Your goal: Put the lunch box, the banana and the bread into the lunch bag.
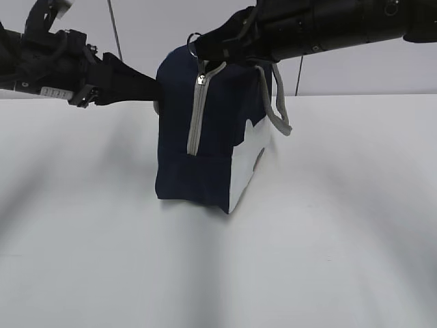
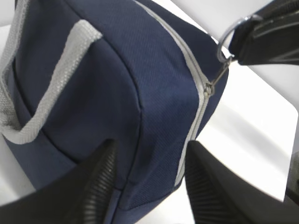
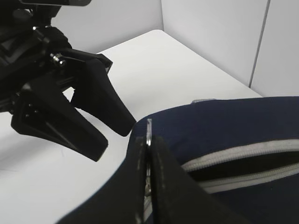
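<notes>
1. Exterior view: the lunch bag (image 1: pixel 205 137) stands upright on the white bench (image 1: pixel 328 260). The left hand (image 1: pixel 151 87) is closing on the bag's upper left end; the right hand (image 1: pixel 199 46) is at its top.
2. Left wrist view: the left hand's fingers (image 2: pixel 100 175) are spread, open around the bag's end, not yet clasping it.
3. Right wrist view: the right hand (image 3: pixel 148 140), pressed together, pinches the ring pull (image 3: pixel 149 130) above the partly open zipper.

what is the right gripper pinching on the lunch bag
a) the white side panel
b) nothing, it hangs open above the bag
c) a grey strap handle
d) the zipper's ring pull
d: the right gripper is shut on the metal ring pull at the top of the lunch bag, while the strap handle hangs free.
</notes>
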